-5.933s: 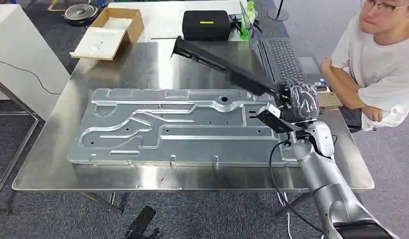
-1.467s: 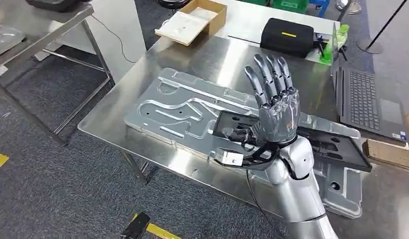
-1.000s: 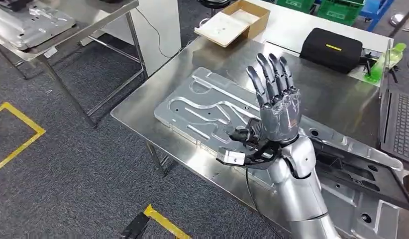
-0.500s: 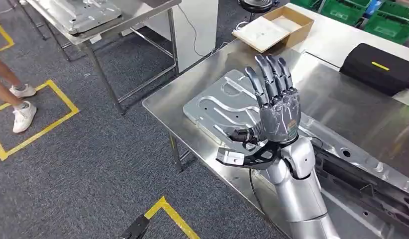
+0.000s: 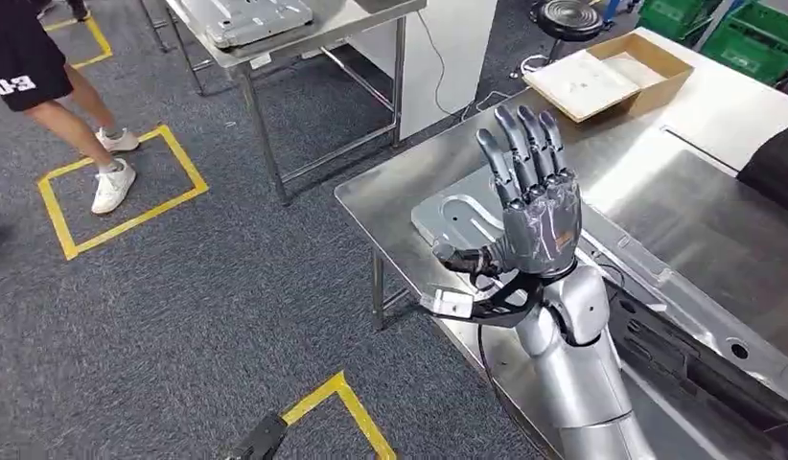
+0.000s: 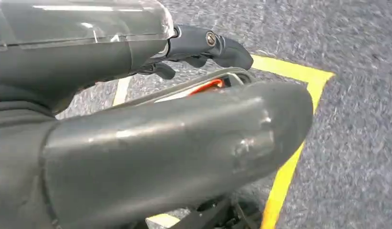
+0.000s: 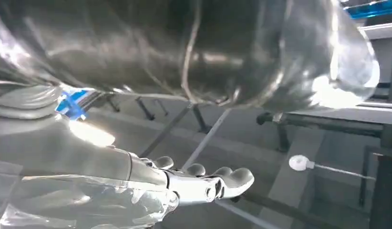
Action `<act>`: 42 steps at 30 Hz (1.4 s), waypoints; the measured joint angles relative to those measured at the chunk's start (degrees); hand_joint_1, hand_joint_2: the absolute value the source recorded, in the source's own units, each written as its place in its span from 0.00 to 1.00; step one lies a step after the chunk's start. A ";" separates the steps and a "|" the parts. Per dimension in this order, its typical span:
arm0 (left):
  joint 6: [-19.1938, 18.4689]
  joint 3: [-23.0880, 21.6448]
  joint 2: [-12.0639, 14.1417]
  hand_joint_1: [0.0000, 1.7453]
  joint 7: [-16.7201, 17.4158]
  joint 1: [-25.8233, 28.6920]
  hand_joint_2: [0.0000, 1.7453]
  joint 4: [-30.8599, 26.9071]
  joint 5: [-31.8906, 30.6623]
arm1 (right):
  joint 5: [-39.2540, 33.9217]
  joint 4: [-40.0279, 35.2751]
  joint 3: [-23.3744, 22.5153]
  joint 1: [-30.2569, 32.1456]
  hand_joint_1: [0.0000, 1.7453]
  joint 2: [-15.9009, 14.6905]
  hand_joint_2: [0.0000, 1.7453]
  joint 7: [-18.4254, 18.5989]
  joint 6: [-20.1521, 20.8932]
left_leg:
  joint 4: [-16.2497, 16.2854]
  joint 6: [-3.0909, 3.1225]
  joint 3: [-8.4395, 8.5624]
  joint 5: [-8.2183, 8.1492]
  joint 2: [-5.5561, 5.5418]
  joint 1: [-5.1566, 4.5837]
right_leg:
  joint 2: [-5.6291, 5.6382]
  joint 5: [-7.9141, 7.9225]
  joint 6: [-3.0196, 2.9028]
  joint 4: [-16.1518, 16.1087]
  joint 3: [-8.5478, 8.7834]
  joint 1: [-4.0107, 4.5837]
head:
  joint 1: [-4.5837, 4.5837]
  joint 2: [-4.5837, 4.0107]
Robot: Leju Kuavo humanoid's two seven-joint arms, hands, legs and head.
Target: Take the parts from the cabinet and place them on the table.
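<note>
My right hand (image 5: 534, 201) is raised above the near corner of the steel table (image 5: 659, 206), fingers straight up and spread, holding nothing. The right wrist view shows the same hand (image 7: 199, 183) with its fingers extended and empty. A large silver stamped panel (image 5: 462, 218) lies flat on the table behind the hand. A long black part (image 5: 702, 369) rests on that panel at the lower right. Another silver panel (image 5: 251, 14) lies on a metal rack (image 5: 304, 43) at the top. My left hand (image 6: 184, 119) hangs over grey carpet, holding nothing.
A person's legs and white shoes (image 5: 107, 163) stand at the upper left inside a yellow taped square (image 5: 189, 182). An open cardboard box (image 5: 611, 72) sits on a white table beyond. A black case (image 5: 778, 168) is at the right edge. Grey carpet lies between rack and table.
The camera has swung left, so the table slid right and the rack and a person came into view. Earlier my right hand held the black part; it is now empty and stays raised.
</note>
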 joint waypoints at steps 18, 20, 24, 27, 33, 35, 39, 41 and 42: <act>0.57 0.02 1.27 0.00 -0.31 0.70 0.00 0.00 0.20 | -1.23 -0.02 0.02 -0.15 0.00 0.48 0.00 -1.14 0.00 | 0.12 0.12 0.22 -0.54 8.35 0.11 | -11.67 -1.95 2.02 -0.28 1.96 -0.31 | -0.02 0.00; 0.57 0.02 1.33 0.00 -0.39 0.77 0.00 0.00 0.55 | -1.36 0.00 0.02 -0.46 0.00 0.50 0.00 -1.22 -0.02 | 0.11 0.63 0.14 -0.47 7.35 0.13 | -6.32 -5.63 2.19 5.12 -0.15 -0.66 | -0.02 0.00; 0.52 0.02 1.42 0.00 -0.35 1.23 0.00 0.00 0.63 | -1.40 0.54 0.02 -0.02 0.00 0.46 0.00 -1.38 0.00 | 0.14 0.87 0.17 -0.45 4.38 -0.13 | -4.72 -8.83 2.00 17.06 -6.55 -0.46 | -0.04 0.00; 0.52 0.04 1.57 0.00 -0.37 1.69 0.00 0.00 0.68 | -1.44 0.59 0.02 -0.24 0.00 0.46 0.00 -1.81 0.00 | 0.17 0.86 0.43 -0.45 2.02 -0.37 | -3.48 -1.29 0.77 5.77 -1.95 -0.21 | -0.02 0.00; 0.55 0.18 2.03 0.00 -0.70 1.99 0.00 0.02 1.09 | -2.36 0.57 0.02 -1.13 0.00 0.72 0.00 -2.27 0.00 | -0.16 -1.25 -0.52 0.10 -1.41 0.00 | -1.70 0.10 -0.51 -1.41 1.07 -0.87 | -0.07 0.00; 0.57 0.22 2.32 0.00 -0.72 1.98 0.00 0.02 1.22 | -2.49 0.59 0.02 -1.40 0.00 1.05 0.00 -2.29 0.00 | 3.60 -1.63 -2.15 -2.59 4.42 -0.25 | -3.42 0.29 -0.83 -2.15 1.85 -0.65 | -0.44 0.00; 0.90 0.39 2.34 0.00 -0.72 1.81 0.00 0.02 1.22 | -2.27 0.87 0.02 -1.37 0.00 1.11 0.00 -2.67 0.00 | 16.40 -2.45 -8.35 -7.50 6.74 0.30 | -6.92 -0.16 -0.87 -1.80 1.82 -0.42 | -0.44 0.00; 1.11 0.48 2.36 0.00 -0.68 2.06 0.00 0.02 1.22 | -2.27 1.05 0.02 -1.40 0.00 1.14 0.00 -2.95 0.00 | 10.56 -2.70 -5.18 -3.64 7.31 0.55 | -8.41 -0.58 -0.57 -1.43 1.91 -0.49 | -0.44 0.00; 1.14 0.50 2.38 0.00 -0.68 2.05 0.00 0.02 1.22 | -2.27 1.05 0.02 -1.44 0.00 1.14 0.00 -2.97 0.00 | 5.23 -2.68 -2.23 -1.19 8.45 0.55 | -9.09 -0.92 -0.30 -1.07 1.98 -0.54 | -0.44 0.00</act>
